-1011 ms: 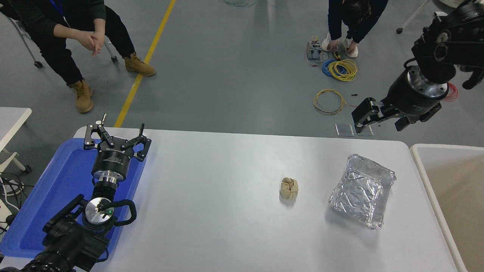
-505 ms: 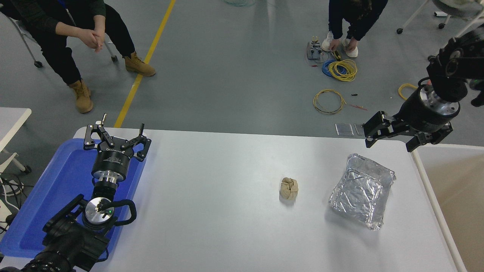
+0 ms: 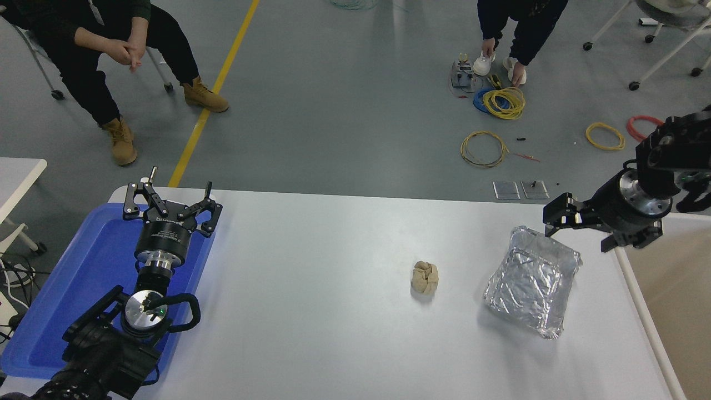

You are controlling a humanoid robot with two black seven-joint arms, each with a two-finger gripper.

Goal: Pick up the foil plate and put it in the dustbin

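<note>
While the foil plate (image 3: 532, 282) lies flat on the table (image 3: 311, 311), untouched, the right gripper (image 3: 561, 219) hangs just past the plate's far corner, on the side toward the dustbin (image 3: 639, 300), not touching. Its fingers are spread. From the gripper the plate lies nearer the camera & a bit left. Plate's long axis runs from far corner to near corner, tilted slightly rel. to the table edge. Paper ball (image 3: 425, 276) sits well left of the plate, apart from it. Dustbin is just right of the plate, past the table edge. Left gripper (image 3: 171, 203), fingers spread, is parked over the blue tray (image 3: 83, 278), far left of the plate, so the right arm is much nearer. Judgement: grasp not yet begun; the far rim looks the handiest spot.
</note>
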